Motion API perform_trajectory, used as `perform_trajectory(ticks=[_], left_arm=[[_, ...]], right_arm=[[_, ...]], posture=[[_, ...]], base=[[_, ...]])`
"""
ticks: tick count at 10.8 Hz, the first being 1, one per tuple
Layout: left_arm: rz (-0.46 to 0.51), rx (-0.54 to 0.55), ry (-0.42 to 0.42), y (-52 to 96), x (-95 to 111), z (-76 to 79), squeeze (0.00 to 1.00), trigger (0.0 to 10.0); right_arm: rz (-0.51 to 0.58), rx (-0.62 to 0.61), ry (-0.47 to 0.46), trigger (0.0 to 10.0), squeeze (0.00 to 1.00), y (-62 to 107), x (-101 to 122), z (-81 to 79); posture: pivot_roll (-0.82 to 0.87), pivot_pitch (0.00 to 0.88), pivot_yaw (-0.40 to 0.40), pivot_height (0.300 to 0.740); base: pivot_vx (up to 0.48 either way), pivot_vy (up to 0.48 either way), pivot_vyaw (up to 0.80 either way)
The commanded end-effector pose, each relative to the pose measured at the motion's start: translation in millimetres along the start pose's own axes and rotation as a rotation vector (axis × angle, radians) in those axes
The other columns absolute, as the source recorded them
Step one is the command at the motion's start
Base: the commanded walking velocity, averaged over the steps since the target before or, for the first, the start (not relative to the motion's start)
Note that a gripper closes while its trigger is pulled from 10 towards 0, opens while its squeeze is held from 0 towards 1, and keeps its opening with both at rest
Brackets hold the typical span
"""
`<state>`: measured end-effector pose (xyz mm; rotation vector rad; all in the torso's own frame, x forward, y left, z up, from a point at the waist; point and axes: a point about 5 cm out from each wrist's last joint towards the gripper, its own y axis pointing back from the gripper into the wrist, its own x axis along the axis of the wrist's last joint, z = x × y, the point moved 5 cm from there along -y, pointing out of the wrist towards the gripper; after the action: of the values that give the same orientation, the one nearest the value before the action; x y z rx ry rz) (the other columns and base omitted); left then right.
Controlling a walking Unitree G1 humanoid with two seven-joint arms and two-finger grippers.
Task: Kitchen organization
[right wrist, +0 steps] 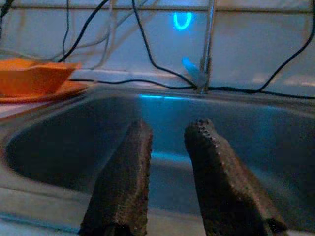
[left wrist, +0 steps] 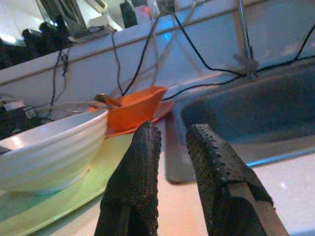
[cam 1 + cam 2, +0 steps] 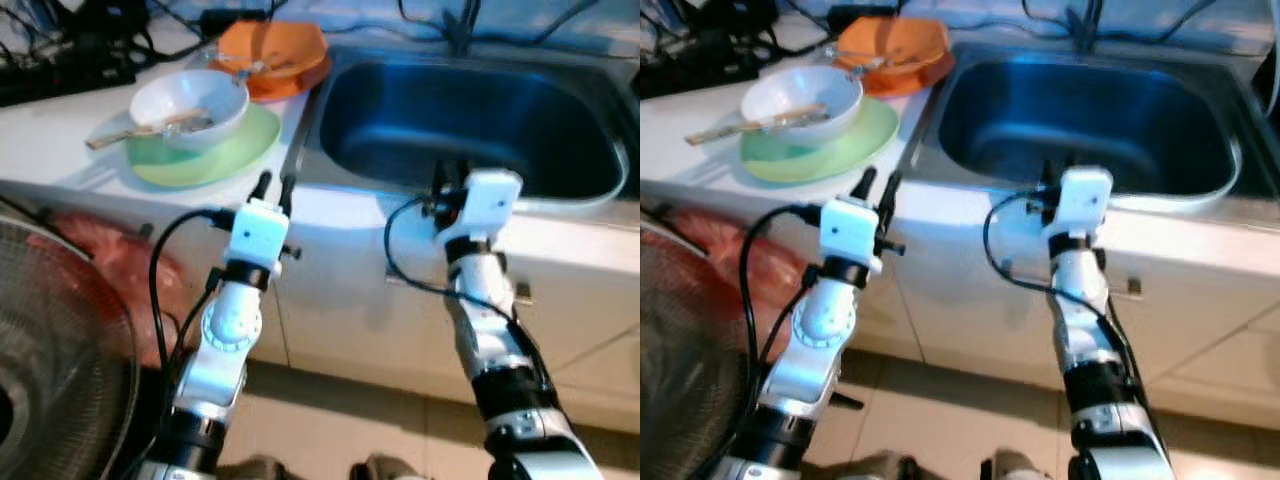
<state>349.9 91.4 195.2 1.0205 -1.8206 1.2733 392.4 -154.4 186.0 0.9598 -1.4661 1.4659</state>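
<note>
At the lower left we see the round wire grille of a fan (image 3: 50, 340), and just behind it lies something red and soft (image 3: 120, 270), maybe a bag; we cannot tell exactly. On the white countertop (image 3: 40, 150), at its far left end, there is a heap of black cables (image 3: 70, 50). More thin black cables (image 1: 147, 54) hang along the pale wall behind the sink (image 3: 600, 190), near a thin metal tap pipe (image 1: 206, 49) and a small blue light (image 1: 182, 20). Under the countertop are white cabinet doors (image 3: 340, 300), and below them a beige tiled floor (image 3: 330, 420).
</note>
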Motion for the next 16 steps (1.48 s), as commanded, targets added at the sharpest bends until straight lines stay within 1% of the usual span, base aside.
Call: perform_trajectory(ticks=[1, 7, 9, 12, 13, 16], left_arm=[[-0.019, 0.01, -0.011, 3.9, -5, -5.1, 0.0, 10.0], [-0.011, 0.011, -0.008, 3.0, -4, -5.3, 0.0, 10.0], [-0.006, 0.015, -0.009, 2.9, -3, -6.1, 0.0, 10.0], [0.006, 0.017, -0.01, 0.8, 1, -6.7, 0.0, 10.0], [0.011, 0.018, -0.009, -0.1, 2, -7.1, 0.0, 10.0], [0.01, 0.026, -0.012, -1.3, 2, -9.6, 0.0, 10.0]], right_arm=[[-0.032, 0.006, -0.01, 10.0, 0.0, 1.9, -7, -3.6], [-0.016, 0.006, 0.0, 10.0, 0.0, 0.1, -2, -2.6], [0.01, 0.011, 0.005, 10.0, 0.0, -3.5, 6, -2.9], [0.114, 0.017, 0.009, 10.0, 0.0, -14.4, 38, -2.5], [0.136, 0.021, 0.019, 10.0, 0.0, -16.1, 45, -3.1], [0.122, 0.014, 0.019, 10.0, 0.0, -14.6, 42, -1.0]], posture=[[0.01, 0.161, 0.012, 0.74], [0.01, 0.158, 0.012, 0.74], [0.01, 0.158, 0.012, 0.74], [0.01, 0.15, 0.014, 0.74], [0.01, 0.15, 0.014, 0.74], [0.02, 0.143, 0.015, 0.74]], base=[[0.0, 0.0, 0.0], [0.0, 0.0, 0.0], [0.0, 0.0, 0.0], [0.0, 0.0, 0.0], [0.0, 0.0, 0.0], [0.0, 0.0, 0.0]])
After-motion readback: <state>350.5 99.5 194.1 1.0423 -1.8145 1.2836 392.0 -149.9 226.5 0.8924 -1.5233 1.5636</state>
